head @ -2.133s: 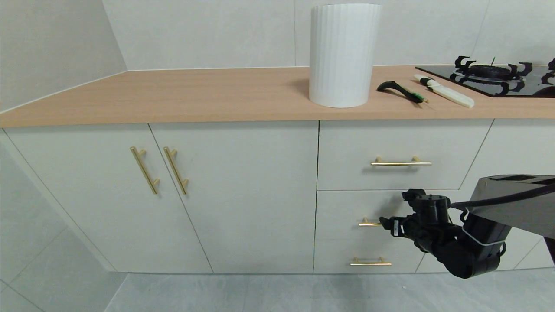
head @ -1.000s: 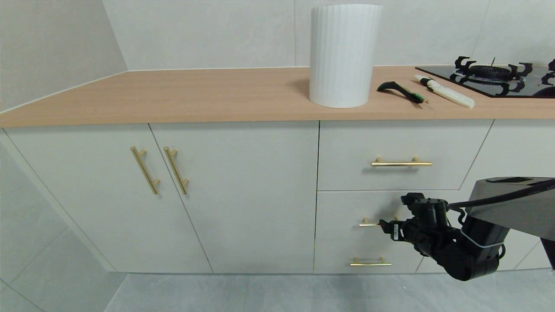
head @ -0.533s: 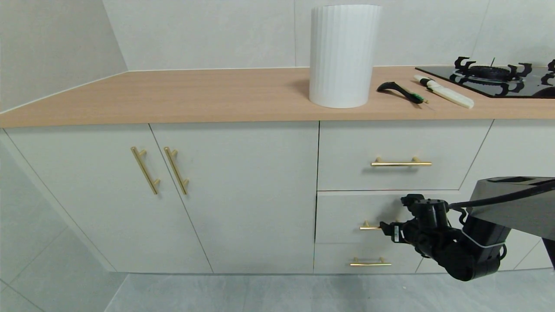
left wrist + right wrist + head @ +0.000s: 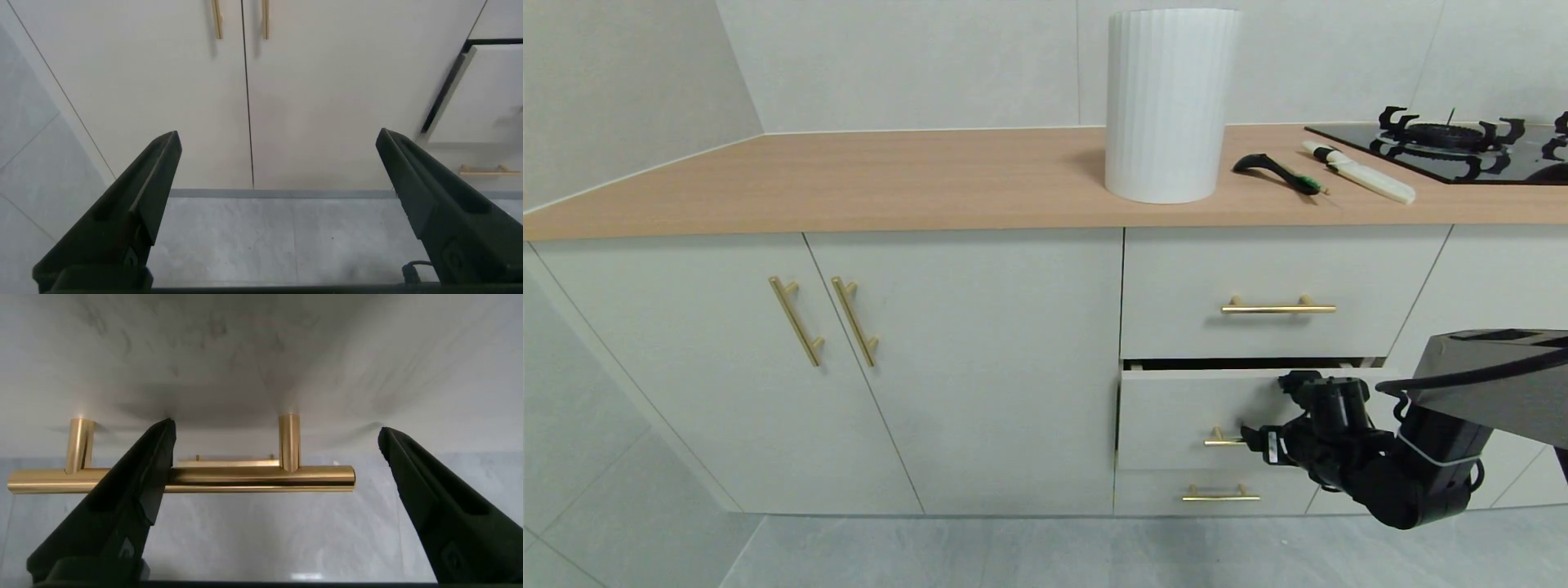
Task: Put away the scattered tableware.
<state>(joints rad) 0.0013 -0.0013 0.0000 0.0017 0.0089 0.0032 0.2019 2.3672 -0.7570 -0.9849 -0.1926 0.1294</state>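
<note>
The tableware lies on the counter (image 4: 890,180) between the white ribbed cylinder (image 4: 1168,106) and the hob (image 4: 1445,151): a peeler (image 4: 1278,172) with a curved black grip and a green neck, and just beside it a cream-white knife (image 4: 1360,172) with a dark band, both angled the same way. Below, the middle drawer (image 4: 1176,408) stands ajar, and the right gripper (image 4: 1252,437) is at its brass handle (image 4: 1223,442), fingers spread wide with the bar crossing between them. The left gripper (image 4: 278,143) is spread open too, facing the doors (image 4: 327,98).
</note>
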